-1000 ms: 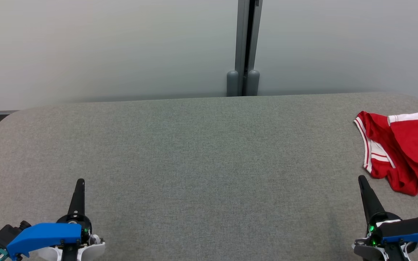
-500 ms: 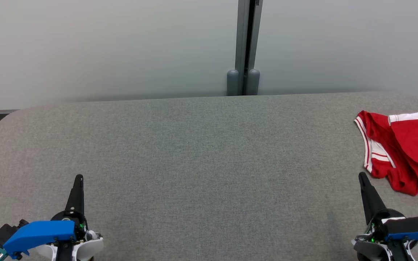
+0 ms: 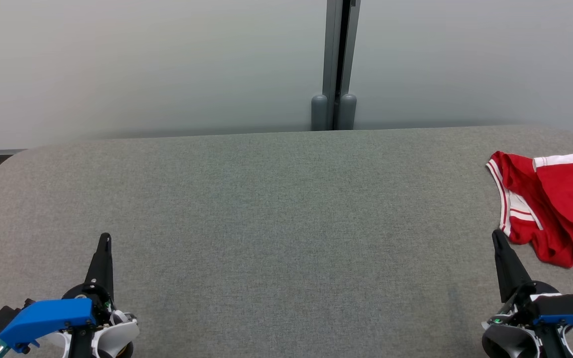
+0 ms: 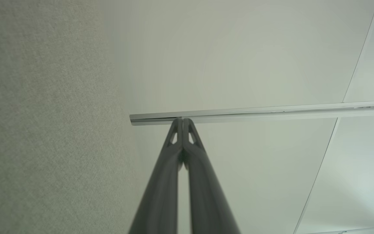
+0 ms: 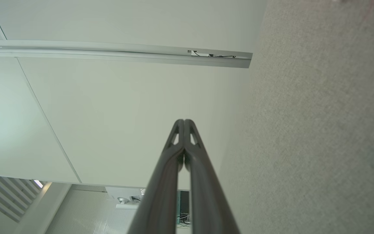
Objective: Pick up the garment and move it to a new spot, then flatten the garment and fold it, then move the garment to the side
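At far right on the grey table (image 3: 266, 209), red garment (image 3: 560, 209) lies crumpled; right gripper (image 3: 496, 237), clenched and empty, just beside it; left gripper (image 3: 104, 238) likewise clenched, near left.

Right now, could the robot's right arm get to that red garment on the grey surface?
Probably yes: the right gripper, shut and empty, sits just beside the red garment, with bare grey surface between them.
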